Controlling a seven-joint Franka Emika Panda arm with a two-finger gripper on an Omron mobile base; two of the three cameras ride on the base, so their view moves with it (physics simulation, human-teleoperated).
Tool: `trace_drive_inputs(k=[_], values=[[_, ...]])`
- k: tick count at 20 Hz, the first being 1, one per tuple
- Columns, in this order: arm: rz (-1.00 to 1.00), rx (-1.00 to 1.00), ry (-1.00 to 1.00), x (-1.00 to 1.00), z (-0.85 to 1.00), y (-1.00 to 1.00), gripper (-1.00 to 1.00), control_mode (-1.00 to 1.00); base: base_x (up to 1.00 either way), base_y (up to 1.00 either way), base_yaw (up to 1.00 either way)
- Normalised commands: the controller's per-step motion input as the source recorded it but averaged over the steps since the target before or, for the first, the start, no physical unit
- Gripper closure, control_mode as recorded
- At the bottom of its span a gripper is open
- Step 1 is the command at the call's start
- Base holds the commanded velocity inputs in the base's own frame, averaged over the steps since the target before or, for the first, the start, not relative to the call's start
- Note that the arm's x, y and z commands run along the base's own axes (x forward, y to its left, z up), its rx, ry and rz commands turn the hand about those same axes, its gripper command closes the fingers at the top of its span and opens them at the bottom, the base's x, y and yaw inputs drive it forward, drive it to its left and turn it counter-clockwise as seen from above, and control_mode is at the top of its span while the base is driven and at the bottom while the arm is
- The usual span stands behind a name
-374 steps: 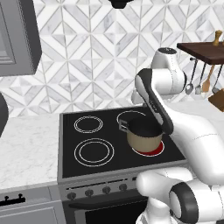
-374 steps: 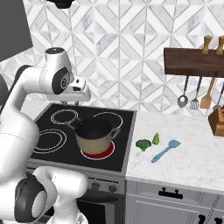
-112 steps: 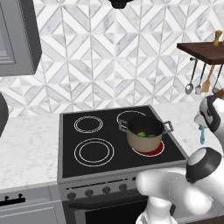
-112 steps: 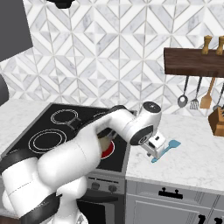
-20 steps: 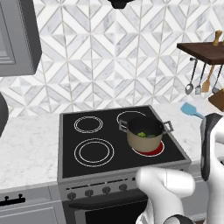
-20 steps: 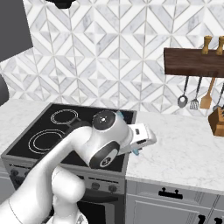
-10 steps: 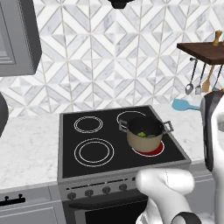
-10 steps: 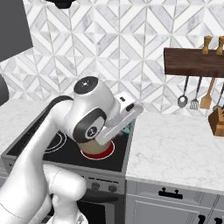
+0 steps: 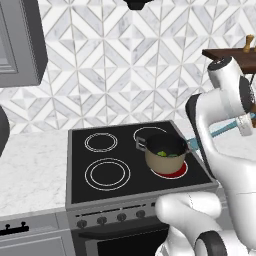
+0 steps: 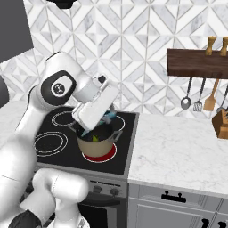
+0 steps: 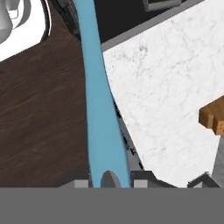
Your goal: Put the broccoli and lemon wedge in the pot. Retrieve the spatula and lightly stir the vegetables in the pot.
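Note:
The pot stands on the front right burner, tan-sided with grey loop handles. Inside it lie the dark green broccoli and the pale lemon wedge. My gripper is shut on the teal handle of the spatula. In the left base view the spatula slants down to the left, and its far end shows just beside the pot's right handle. From the right base view my hand hangs directly over the pot and covers most of the spatula.
The burner under the pot glows red on the black stove. To the right stretches a marble counter with a knife block. Ladles and wooden-handled utensils hang from a wooden rack on the wall.
The arm has swung left from the counter side toward the stove, carrying the spatula until it reaches the pot. The vegetables stay in the pot.

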Motion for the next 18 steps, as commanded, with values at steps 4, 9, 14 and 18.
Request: trace_drive_inputs(k=[4, 9, 14, 18], values=[[0.01, -0.16, 0.18, 0.59, -0.1, 0.09, 1.0, -1.0, 0.0, 0.0, 0.0], [0.0, -0.03, 0.02, 0.67, -0.02, 0.24, 1.0, -1.0, 0.0, 0.0, 0.0], [0.02, -0.02, 0.14, 0.65, -0.46, 0.15, 1.0, -1.0, 0.0, 0.0, 0.0], [0.03, -0.1, 0.06, 0.46, -0.28, 0.14, 1.0, -1.0, 0.0, 0.0, 0.0]])
